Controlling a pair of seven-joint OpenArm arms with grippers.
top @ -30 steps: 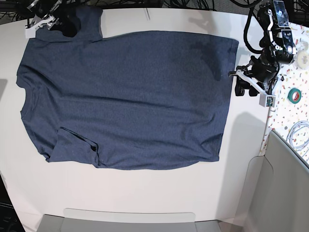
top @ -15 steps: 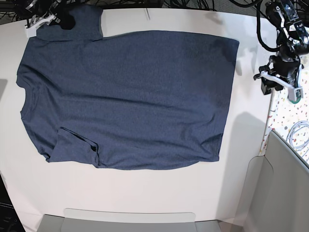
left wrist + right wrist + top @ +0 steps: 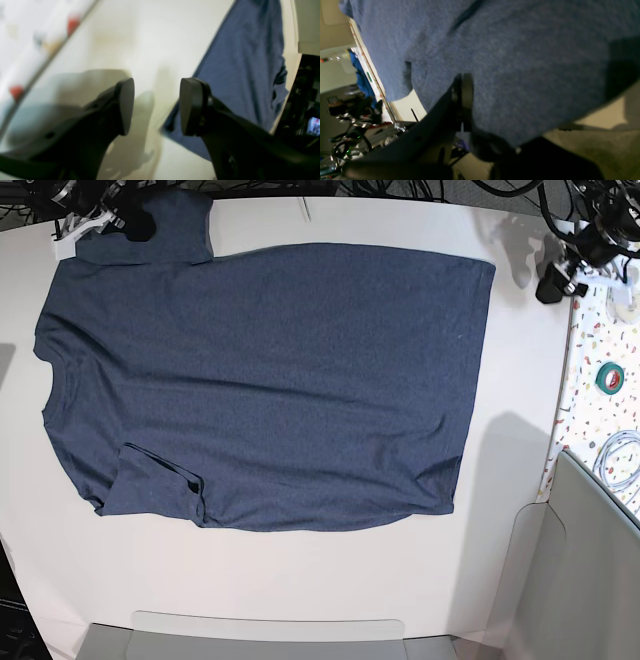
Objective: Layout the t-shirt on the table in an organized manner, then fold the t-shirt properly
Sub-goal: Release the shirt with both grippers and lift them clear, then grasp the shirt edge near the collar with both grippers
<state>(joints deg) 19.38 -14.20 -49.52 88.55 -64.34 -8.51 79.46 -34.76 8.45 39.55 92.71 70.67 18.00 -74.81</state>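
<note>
T-shirt [image 3: 260, 380] lay flat, plain side up, on the surface [image 3: 300, 580], long axis running from one hand to the other. Right hand [image 3: 463, 100] was at the far sleeve, fingers pressed together, fabric directly against them; can't tell if cloth was pinched. Left hand [image 3: 156, 106] sat clear off the hem corner, fingers spread, empty. Right arm nearer; near sleeve looked tucked under.

navy t-shirt [image 3: 260, 380] spread flat, plain side up, on off-white table [image 3: 300, 580], near sleeve folded in
</note>
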